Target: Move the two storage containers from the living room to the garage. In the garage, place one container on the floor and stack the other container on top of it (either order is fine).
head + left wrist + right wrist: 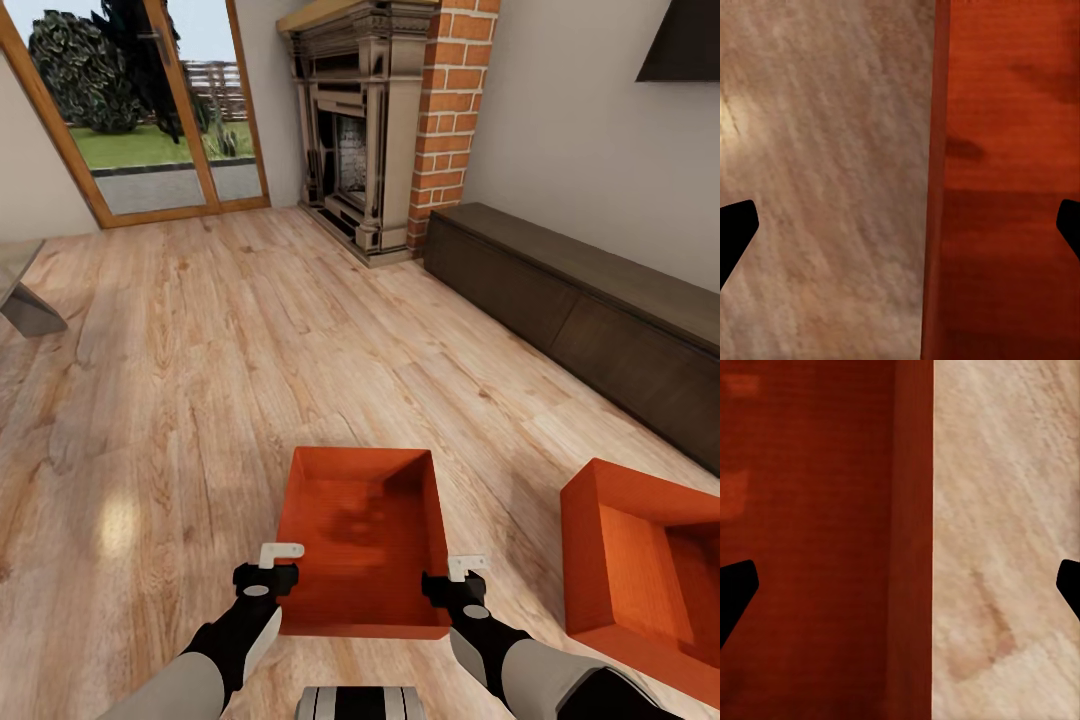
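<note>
Item: storage container [362, 540], orange-red, open-topped, standing on the light wood plank floor [180, 400] of the living room, directly ahead of me and close in. Its side walls each lie between the fingers of one of my grippers.

Item: second storage container [640, 575], same colour and form, on the same floor off to my right, apart from the first, partly cut by the frame edge.

Item: my left gripper [268, 570], above the near container's left wall. In the left wrist view its fingers [736, 229] stand wide apart, with the wall's rim [937, 187] running between them; nothing is clamped.

Item: my right gripper [458, 580], above the right wall. In the right wrist view the fingers [736, 589] are likewise spread, straddling the rim [913, 547]; I cannot tell whether they touch it.

Surroundings: brick fireplace [385, 130], long dark low cabinet [590, 320], wood-framed glass doors [150, 110].
</note>
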`<state>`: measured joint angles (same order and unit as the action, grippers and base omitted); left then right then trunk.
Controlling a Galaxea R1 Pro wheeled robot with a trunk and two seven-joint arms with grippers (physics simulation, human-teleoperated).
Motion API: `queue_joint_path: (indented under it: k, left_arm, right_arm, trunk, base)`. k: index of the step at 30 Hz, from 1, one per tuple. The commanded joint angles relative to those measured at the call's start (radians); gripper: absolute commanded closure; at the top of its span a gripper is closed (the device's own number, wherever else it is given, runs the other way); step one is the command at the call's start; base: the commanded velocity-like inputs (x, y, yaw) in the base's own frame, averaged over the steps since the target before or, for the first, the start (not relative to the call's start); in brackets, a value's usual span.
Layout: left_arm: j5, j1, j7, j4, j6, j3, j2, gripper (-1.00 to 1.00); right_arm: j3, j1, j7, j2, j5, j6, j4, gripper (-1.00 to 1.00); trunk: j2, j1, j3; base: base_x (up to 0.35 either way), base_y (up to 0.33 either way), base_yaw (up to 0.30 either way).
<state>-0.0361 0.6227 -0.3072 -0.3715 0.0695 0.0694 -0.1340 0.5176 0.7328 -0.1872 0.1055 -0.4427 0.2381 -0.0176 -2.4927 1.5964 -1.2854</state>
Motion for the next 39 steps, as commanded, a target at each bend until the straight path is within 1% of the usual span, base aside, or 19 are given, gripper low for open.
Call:
queue_joint_path:
  k: [1,6,33,34,39]
  left_arm:
    - [-0.004,0.0,-0.007,-0.002,0.007,0.007,0.001,-1.0]
    - [-0.004,0.0,-0.007,-0.003,0.007,0.007,0.001,-1.0]
    - [-0.004,0.0,-0.007,0.001,0.007,0.007,0.0,-1.0]
    - [-0.004,0.0,-0.007,0.003,0.007,0.008,0.0,1.0]
    - [-0.004,0.0,-0.007,0.003,0.007,0.008,0.0,1.0]
  right_arm:
    - [0.009,0.0,-0.003,0.0,-0.008,0.003,0.001,-1.0]
    - [0.009,0.0,-0.003,0.0,-0.008,0.003,0.0,-1.0]
    - [0.008,0.0,-0.004,0.0,-0.01,0.007,0.001,-1.0]
    - [0.008,0.0,-0.004,0.0,-0.01,0.007,0.001,1.0]
    - [0.008,0.0,-0.004,0.0,-0.01,0.006,0.001,1.0]
  trunk:
    - [-0.007,0.004,-0.004]
    - [-0.008,0.006,-0.023]
    - [-0.008,0.006,-0.023]
    - [-0.008,0.006,-0.023]
    - [-0.008,0.006,-0.023]
  base:
    - [0.0,0.0,0.0]
    - [0.0,0.0,0.0]
    - [0.0,0.0,0.0]
    - [0.0,0.0,0.0]
    - [0.0,0.0,0.0]
